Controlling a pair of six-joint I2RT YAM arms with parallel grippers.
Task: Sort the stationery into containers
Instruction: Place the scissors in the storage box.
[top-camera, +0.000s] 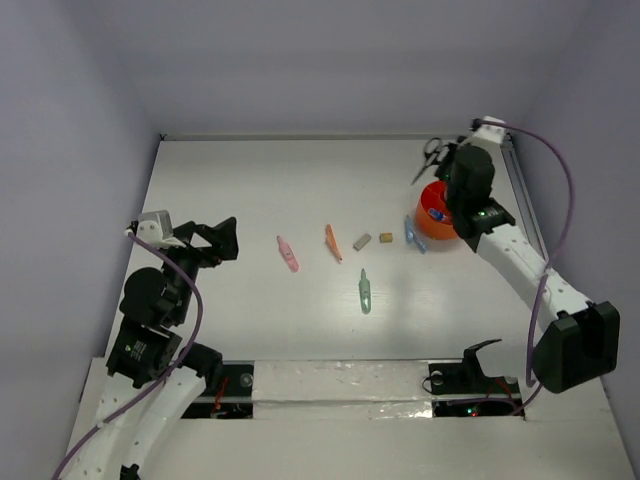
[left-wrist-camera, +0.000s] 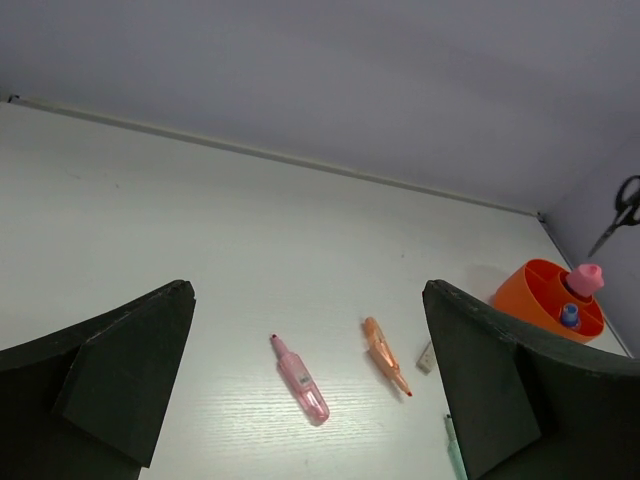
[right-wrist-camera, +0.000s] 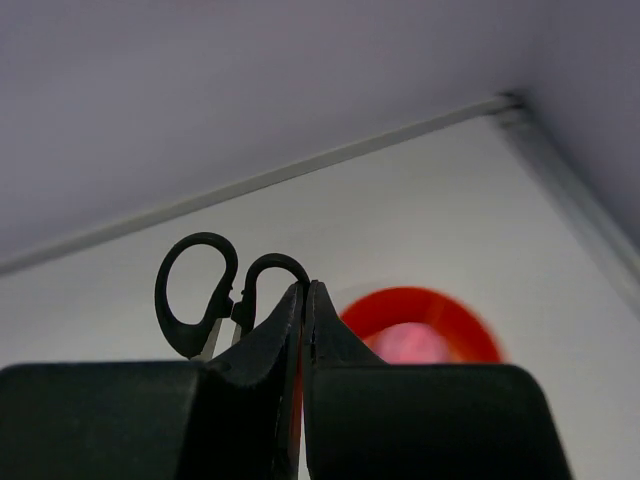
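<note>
left fingers (top-camera: 228, 240) wide open and empty, hovering over the left of the tabletop (top-camera: 250, 180); no risk there unless that arm sweeps in low. pink pen (top-camera: 287, 254), orange pen (top-camera: 333, 243), green pen (top-camera: 365, 292), two tan erasers (top-camera: 362, 242) and blue pen (top-camera: 412, 236) lie loose mid-tabletop, unsorted. blue pen sits just beside the bowl (top-camera: 425, 222), so a low pass could knock it. main risk is at right: right fingers (right-wrist-camera: 303, 300) pinched shut on the scissors (right-wrist-camera: 200, 295), held in the air near the bowl. grip looks thin and off-centre, so they could swing, slip, or land across the rim and tip it. pink-capped bottle (left-wrist-camera: 585, 278) and blue-capped bottle (left-wrist-camera: 569, 315) already take room inside. hidden: contact point and blades in the right wrist view, bowl blurred there; right arm covers part of the bowl from above; can't tell if the scissors are over it.
</note>
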